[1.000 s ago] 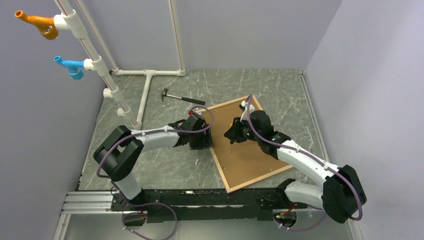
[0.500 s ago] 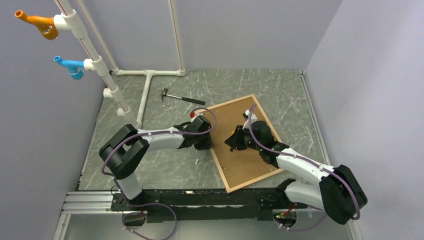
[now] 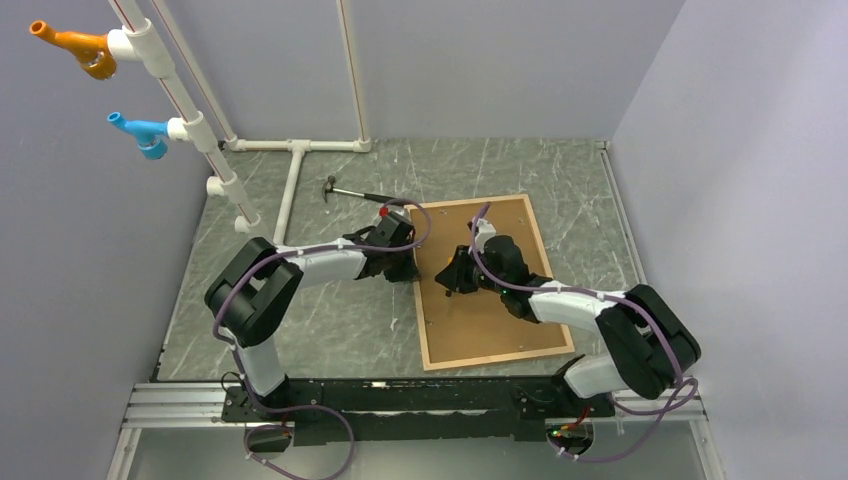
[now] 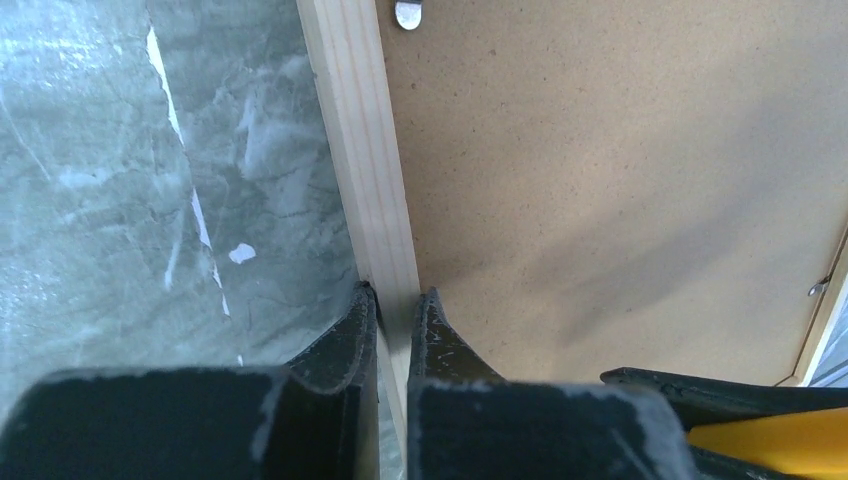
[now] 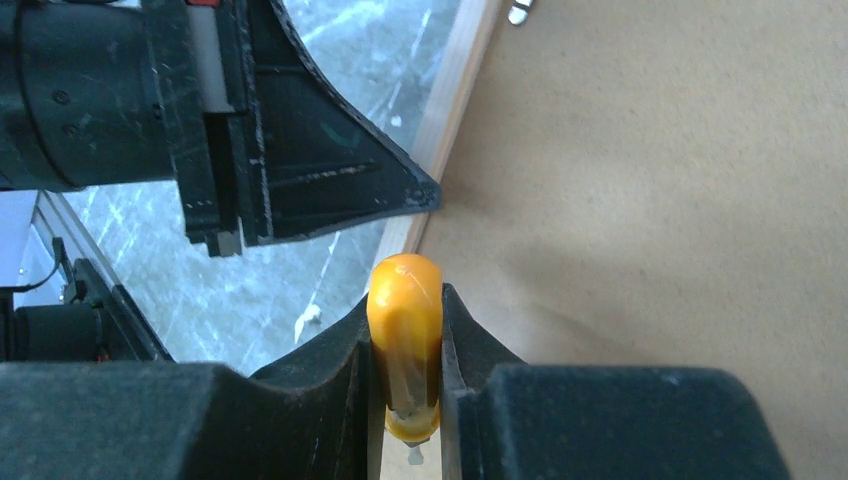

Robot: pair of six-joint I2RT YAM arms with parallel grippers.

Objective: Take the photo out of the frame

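Grey marble tabletop [image 3: 330, 330]: the frame [image 3: 500, 358] lies face down between two robot arms.
Clamped on the frame's pale left rail, the left gripper [image 4: 397, 300] steadies it; the right gripper [image 5: 405, 300] pinches an orange tool handle [image 5: 403, 350]. Inside the frame, the photo [image 4: 600, 150] lies hidden under a brown backing board and metal tabs [image 4: 408, 12]. It is probably light and bendable, best lifted by an edge.

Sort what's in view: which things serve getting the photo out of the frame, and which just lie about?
In use: frame, brown back up; left fingers pinching its rim; right fingers holding a yellow-handled tool.
Lying about: hammer; white pipe rack with orange fitting and blue fitting.
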